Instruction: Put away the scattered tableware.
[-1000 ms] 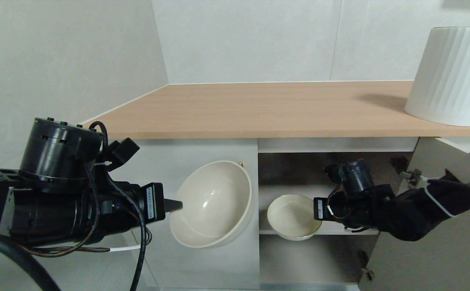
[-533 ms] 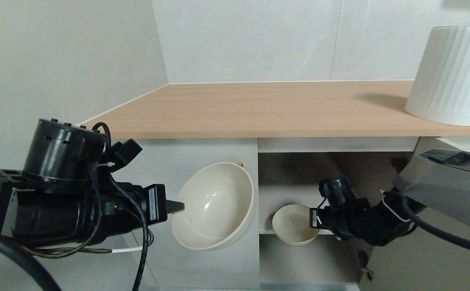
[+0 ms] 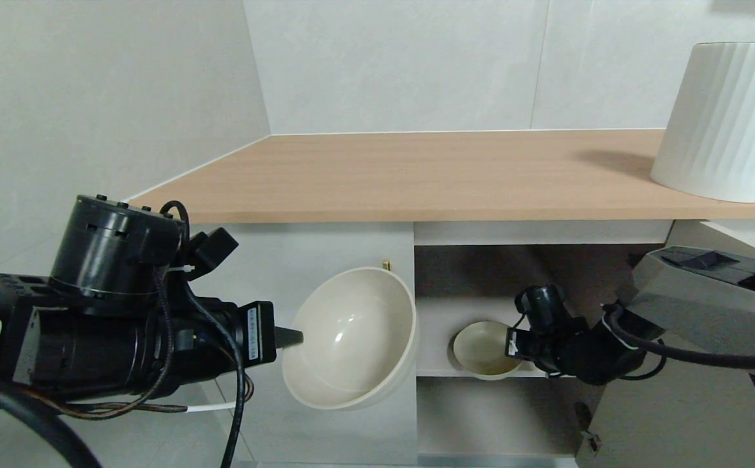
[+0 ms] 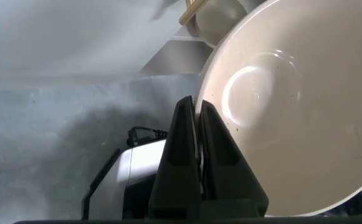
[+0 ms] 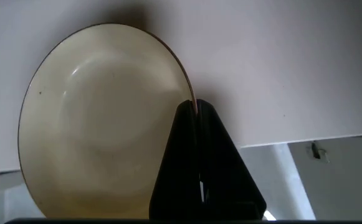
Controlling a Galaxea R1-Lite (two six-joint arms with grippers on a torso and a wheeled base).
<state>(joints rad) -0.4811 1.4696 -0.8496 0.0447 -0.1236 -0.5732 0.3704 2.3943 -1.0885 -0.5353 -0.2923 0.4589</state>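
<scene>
Black right gripper [image 3: 512,342]: clamped on the rim of the small bowl [image 3: 485,349], at four o'clock in the head view, inside the open cupboard [image 3: 481,273].
Small bowl: tilted, mouth facing outward, right at the shelf [image 3: 436,374]; whether it touched the board could not be told.
Left gripper [image 3: 290,336]: pinched shut on the rim of the big bowl [image 3: 351,338], at seven o'clock.
Big bowl: held in the air in front of the closed door [image 3: 325,247], its hollow turned toward the camera.
Change: over the last second the right arm had carried the small bowl deeper into the cupboard, and the big bowl had drifted a little toward four o'clock.
Meaning: the small bowl looked nearly stowed and letting go seemed the likely next step. The big bowl was not yet put away.
Around: a wooden counter [image 3: 416,175] above, with a white ribbed tub [image 3: 722,117] at two o'clock.
</scene>
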